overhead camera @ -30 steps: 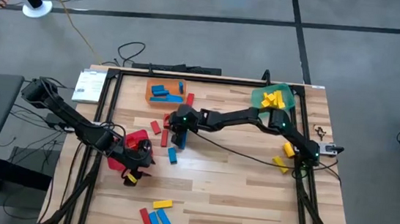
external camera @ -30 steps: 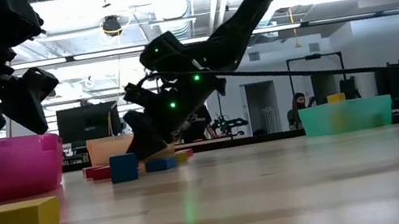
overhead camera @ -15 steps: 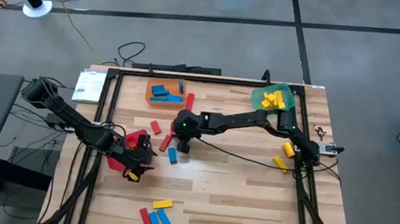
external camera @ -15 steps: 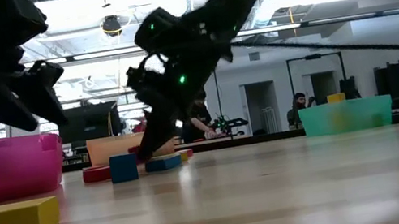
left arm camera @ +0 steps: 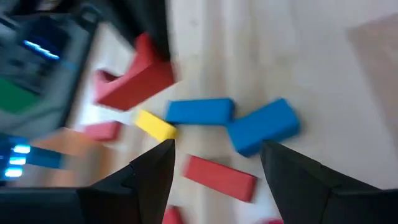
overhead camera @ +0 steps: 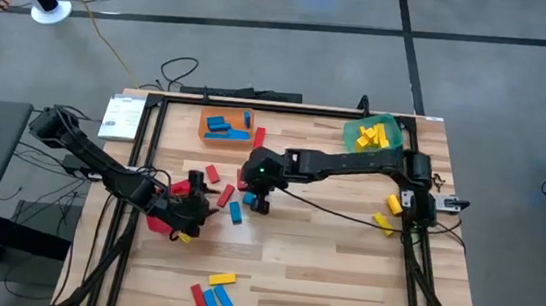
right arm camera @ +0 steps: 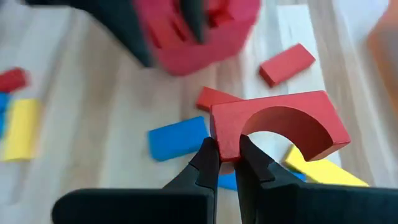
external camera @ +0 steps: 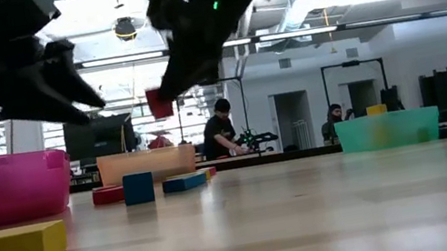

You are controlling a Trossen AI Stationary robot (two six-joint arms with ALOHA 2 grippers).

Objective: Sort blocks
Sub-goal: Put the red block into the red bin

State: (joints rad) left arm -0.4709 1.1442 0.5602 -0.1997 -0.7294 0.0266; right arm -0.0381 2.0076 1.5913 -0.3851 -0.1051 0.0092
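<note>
Nearest the low camera, a yellow block (external camera: 7,249) lies flat on the table (overhead camera: 324,248), its long side across the view. Beyond it the left gripper (overhead camera: 190,208) hangs with fingers spread and empty by the red bin (external camera: 4,187). Further in, the right gripper (right arm camera: 225,163) is raised off the wood, its fingers pinched on one end of a red arch block (right arm camera: 278,128); the arch reaches out sideways from the fingertips, hollow side towards the wrist camera. Below it lie two blue blocks (left arm camera: 261,126), a small yellow block (left arm camera: 155,125) and red blocks (left arm camera: 219,178), pointing various ways. At the far edge, the orange bin (overhead camera: 225,124) holds blue pieces, the green bin (overhead camera: 374,133) yellow ones.
</note>
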